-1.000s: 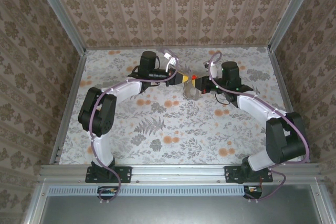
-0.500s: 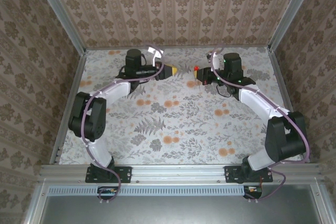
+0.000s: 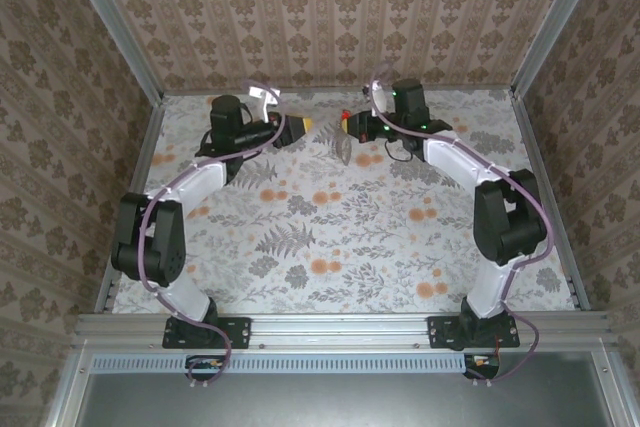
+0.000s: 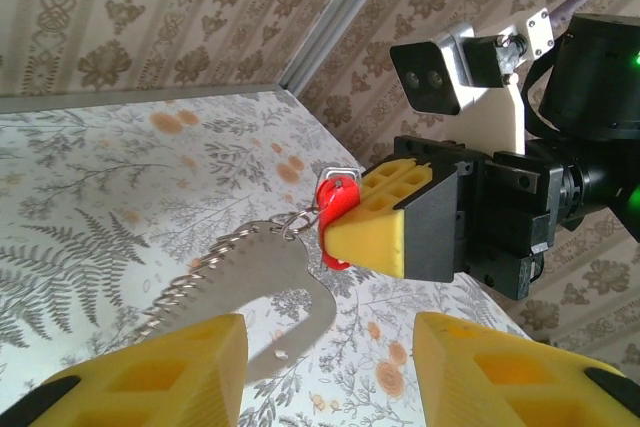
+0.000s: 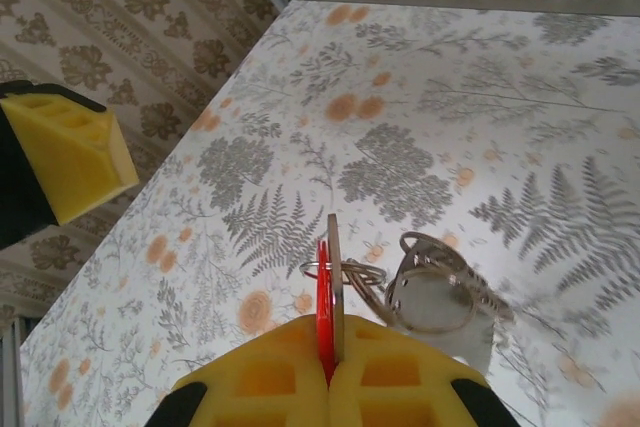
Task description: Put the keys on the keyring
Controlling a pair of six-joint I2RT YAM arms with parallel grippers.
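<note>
R fingers (image 5: 262, 379) pinch tiny key (image 5: 323, 287) by red head; light, slick, stiff. Keyring (image 4: 265, 272) dangles off it, prob. swings. L fingers (image 4: 160, 367) apart, empty; grab its long side.

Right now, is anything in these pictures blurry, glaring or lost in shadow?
Top external: soft, even light, no glare, though the key is tiny. Left wrist: the fingers of the left gripper at the bottom edge look soft-focused; the keyring is sharper and has a flat grey piece hanging from it. Right wrist: the keyring's lower part looks smeared.
</note>
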